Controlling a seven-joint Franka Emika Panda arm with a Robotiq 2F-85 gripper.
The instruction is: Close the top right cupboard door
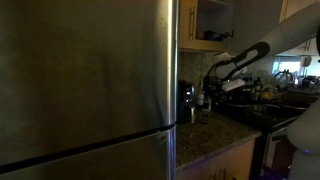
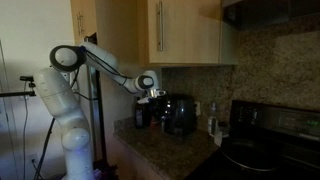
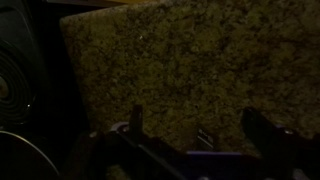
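Observation:
The top right cupboard door (image 2: 84,20) is a pale panel that stands swung open beside a dark cupboard opening. In an exterior view it shows as a wide grey panel (image 1: 190,22) next to open shelves. My gripper (image 2: 150,96) hangs well below the door, over the counter beside a black coffee maker (image 2: 180,113). It also shows in an exterior view (image 1: 211,88). In the wrist view the gripper (image 3: 200,135) has its two fingers spread wide with nothing between them, above the speckled granite counter (image 3: 190,60).
A huge steel fridge (image 1: 85,85) fills one side. A closed pale cupboard door with a handle (image 2: 190,30) hangs by the opening. A black stove (image 2: 265,145) and bottles (image 2: 212,122) stand further along the granite counter (image 2: 165,150).

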